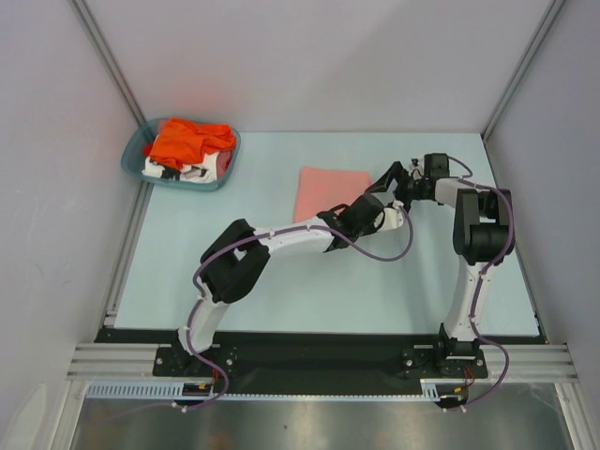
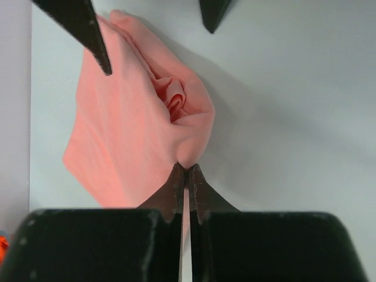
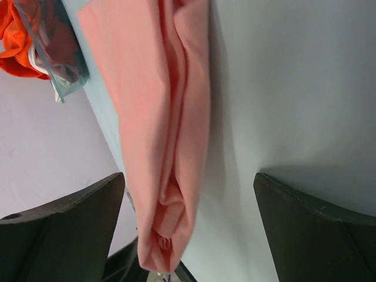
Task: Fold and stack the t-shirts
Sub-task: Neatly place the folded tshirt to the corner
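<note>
The left fingers (image 2: 173, 197) are pressed together, with only a sliver of a gap between them. They pinch a bunched edge of the salmon-pink t-shirt (image 2: 129, 129) right at their tips, and the cloth gathers into soft folds and a small rolled pucker just past the pinch. The right fingers (image 3: 70, 217) stand wide apart and hold nothing. In the right wrist view the folded shirt runs lengthwise through the gap between them, close to the finger on the picture's left. Bare tabletop (image 1: 281, 291) separates it from the other finger. In the left wrist view the dark tips of the right fingers show at the far end of the shirt, one over the cloth's edge and one over bare surface. Whether either tip touches the cloth cannot be told. From above, the pink shirt lies as a folded, roughly rectangular piece near the middle of the tabletop, and the two sets of fingers meet at its right-hand side. Well apart at the far left corner sits the teal basket (image 1: 131, 155), with the orange t-shirt (image 1: 187, 141) heaped over the white t-shirt (image 1: 202, 169) inside it.
</note>
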Controlling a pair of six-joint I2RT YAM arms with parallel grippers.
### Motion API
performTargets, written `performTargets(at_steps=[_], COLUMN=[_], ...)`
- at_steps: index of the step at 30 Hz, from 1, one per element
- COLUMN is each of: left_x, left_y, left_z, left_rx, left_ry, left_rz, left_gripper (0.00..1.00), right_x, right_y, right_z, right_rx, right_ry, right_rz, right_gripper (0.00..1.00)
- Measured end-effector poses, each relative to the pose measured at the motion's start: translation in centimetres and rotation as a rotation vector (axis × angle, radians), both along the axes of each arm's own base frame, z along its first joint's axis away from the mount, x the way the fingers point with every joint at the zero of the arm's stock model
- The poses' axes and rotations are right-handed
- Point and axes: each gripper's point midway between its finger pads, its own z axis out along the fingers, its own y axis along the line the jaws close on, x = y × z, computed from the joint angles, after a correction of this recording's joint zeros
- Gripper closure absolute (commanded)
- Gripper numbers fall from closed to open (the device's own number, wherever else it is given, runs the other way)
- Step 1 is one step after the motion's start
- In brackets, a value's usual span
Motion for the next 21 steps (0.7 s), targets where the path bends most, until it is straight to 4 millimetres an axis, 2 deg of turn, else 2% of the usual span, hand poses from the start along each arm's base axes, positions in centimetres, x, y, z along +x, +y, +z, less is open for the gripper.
performTargets(at_steps=[5, 11, 21], left_x=[-0.4, -0.6, -0.4], left_y=[0.8, 1.3, 1.4], left_z=[0.2, 0.2, 1.7], left_rx=[0.007, 0.008, -0.014], left_ry=[0.004, 0.005, -0.01], left_rz=[0.002, 0.004, 0.01], left_gripper=[1.0, 1.0, 1.0], right_x=[2.2, 4.4, 5.2], right_y=[2.0, 3.6, 4.4], right_z=[0.1, 0.1, -0.3], right_rx=[0.021, 0.031, 0.002], right_ry=[-0.023, -0.042, -0.029], right_rz=[0.025, 0.038, 0.001], right_gripper=[0.0, 0.09, 0.18])
